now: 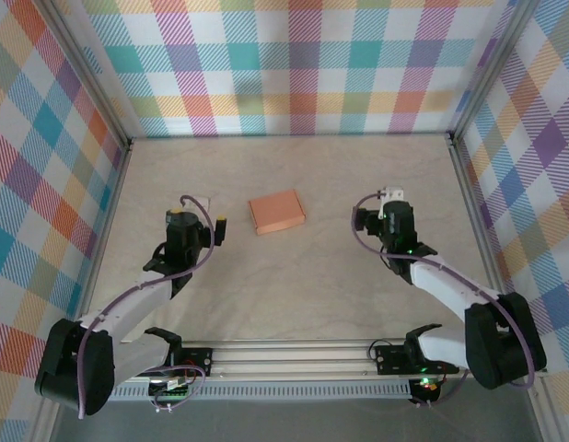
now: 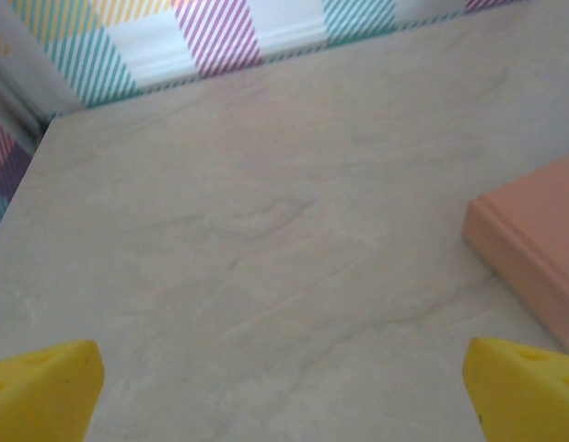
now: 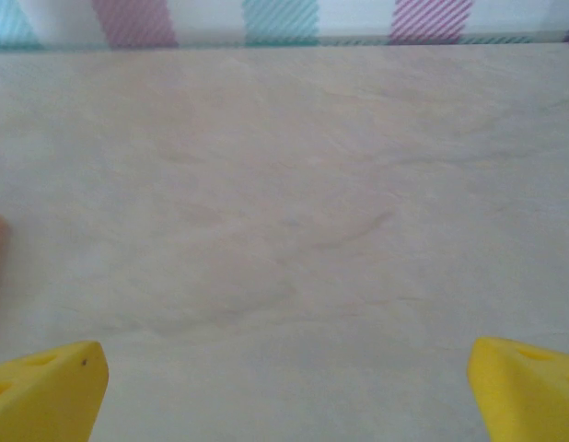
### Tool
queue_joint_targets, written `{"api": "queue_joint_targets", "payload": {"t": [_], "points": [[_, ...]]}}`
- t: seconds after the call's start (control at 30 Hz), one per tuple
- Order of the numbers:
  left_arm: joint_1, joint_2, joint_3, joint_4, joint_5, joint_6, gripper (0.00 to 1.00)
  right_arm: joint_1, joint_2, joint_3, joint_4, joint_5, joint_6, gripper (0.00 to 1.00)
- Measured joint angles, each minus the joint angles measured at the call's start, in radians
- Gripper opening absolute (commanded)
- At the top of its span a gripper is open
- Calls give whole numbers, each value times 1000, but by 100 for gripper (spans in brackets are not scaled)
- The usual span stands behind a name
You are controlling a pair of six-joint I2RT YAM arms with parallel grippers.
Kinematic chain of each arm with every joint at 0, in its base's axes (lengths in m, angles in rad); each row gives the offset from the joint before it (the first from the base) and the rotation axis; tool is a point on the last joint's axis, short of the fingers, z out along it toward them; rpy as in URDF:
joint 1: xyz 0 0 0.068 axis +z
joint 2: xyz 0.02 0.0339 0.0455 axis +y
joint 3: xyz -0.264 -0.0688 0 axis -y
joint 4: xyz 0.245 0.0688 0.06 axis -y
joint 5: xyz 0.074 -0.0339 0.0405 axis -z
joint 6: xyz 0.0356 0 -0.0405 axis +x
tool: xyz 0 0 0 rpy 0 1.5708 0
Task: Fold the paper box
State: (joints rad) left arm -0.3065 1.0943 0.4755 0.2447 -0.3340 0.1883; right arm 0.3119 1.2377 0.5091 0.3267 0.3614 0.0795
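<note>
Left tool [image 2: 284, 391] wide open, gripping nothing, bare counter [image 2: 266, 230] between its yellow fingertips [image 2: 45, 387]. Right tool [image 3: 284, 391] likewise spread and unloaded. Paper box [image 1: 276, 212] lies flat and closed mid-counter between both tools, touching neither, nearer the left. Long axis left-right, right end angled slightly toward the plaid back wall [image 1: 294, 64].

Your left arm [image 1: 128, 308] and right arm [image 1: 446, 287] show white links, black joints, looping lilac cables [image 1: 209, 214] and yellow fingertips [image 2: 45, 387].
</note>
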Motion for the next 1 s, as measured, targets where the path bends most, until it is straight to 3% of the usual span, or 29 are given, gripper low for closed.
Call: {"api": "queue_joint_targets", "payload": {"t": [0.2, 0.3, 0.43, 0.73, 1.0], "points": [[101, 110, -43, 153, 61, -45, 100, -87, 145, -135, 256, -2, -116, 100], [150, 180, -54, 256, 107, -69, 100, -155, 202, -145, 374, -53, -121, 100], [185, 251, -28, 265, 161, -94, 100, -243, 271, -145, 492, -137, -95, 100], [225, 460, -19, 422, 235, -132, 100, -274, 297, -138, 500, -225, -68, 100], [238, 470, -30, 470, 248, -145, 100, -274, 297, -137, 500, -239, -65, 100]]}}
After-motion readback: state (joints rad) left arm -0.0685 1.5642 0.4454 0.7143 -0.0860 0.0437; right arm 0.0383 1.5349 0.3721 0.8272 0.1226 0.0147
